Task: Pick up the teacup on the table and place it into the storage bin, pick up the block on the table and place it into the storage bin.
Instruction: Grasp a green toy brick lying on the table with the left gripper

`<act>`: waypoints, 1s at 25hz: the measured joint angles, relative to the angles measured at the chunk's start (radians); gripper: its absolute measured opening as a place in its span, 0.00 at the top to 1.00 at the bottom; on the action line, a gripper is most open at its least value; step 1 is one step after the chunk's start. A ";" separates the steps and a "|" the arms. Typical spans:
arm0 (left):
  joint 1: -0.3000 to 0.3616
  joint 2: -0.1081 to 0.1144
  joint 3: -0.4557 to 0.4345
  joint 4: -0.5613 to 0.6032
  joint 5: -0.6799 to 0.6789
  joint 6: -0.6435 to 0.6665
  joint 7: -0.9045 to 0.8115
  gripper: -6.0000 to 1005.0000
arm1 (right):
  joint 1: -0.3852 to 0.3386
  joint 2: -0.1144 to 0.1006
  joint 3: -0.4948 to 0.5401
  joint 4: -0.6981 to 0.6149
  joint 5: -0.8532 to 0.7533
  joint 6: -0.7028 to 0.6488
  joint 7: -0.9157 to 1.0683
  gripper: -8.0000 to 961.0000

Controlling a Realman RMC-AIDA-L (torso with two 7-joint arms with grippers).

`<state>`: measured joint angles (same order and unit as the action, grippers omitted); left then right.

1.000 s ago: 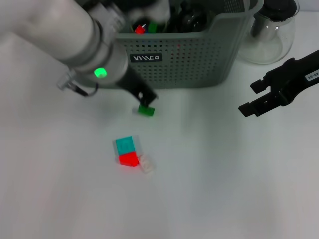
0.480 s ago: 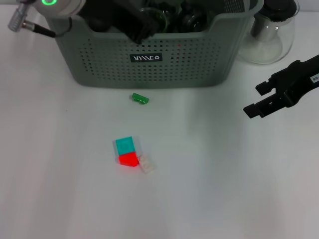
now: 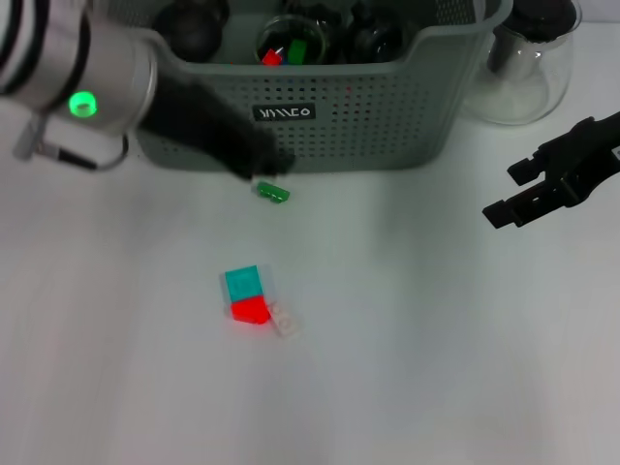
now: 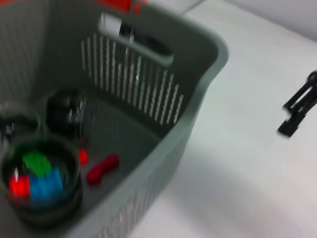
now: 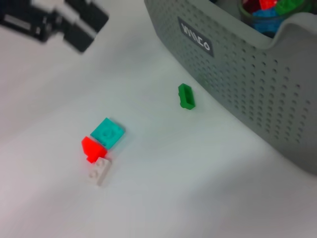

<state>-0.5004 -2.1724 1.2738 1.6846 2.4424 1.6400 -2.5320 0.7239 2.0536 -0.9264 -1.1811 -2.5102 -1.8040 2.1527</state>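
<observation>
The table is a plain, smooth white surface; little of the room beyond it shows. At its far edge stands the storage bin, a grey-green plastic basket with perforated walls, its long side and black label facing the robot. Inside are dark round cups and a glass cup holding red, green and blue blocks. A clear glass carafe stands just beside the bin's right end.

The left gripper hangs at rim height before the bin's front wall; whether it is open I cannot tell. On the table below lies a small green block, lying slantwise to the bin's front. Nearer the robot a teal block, red block and white block lie touching.

The right gripper hovers well to the right, fingers spread, holding nothing.
</observation>
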 joint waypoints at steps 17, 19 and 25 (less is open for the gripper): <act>-0.031 0.000 0.100 -0.487 0.071 -0.423 -0.030 0.28 | 0.012 -0.006 0.001 0.009 -0.008 0.009 0.020 0.14; -0.036 -0.001 0.108 -0.502 0.072 -0.437 -0.036 0.25 | 0.012 -0.007 0.000 0.009 -0.012 0.011 0.020 0.14; -0.049 -0.001 0.143 -0.535 0.106 -0.486 -0.088 0.16 | 0.012 -0.007 0.002 0.017 -0.012 0.016 0.014 0.14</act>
<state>-0.5495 -2.1731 1.4173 1.1494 2.5487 1.1540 -2.6197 0.7364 2.0464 -0.9247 -1.1637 -2.5223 -1.7881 2.1666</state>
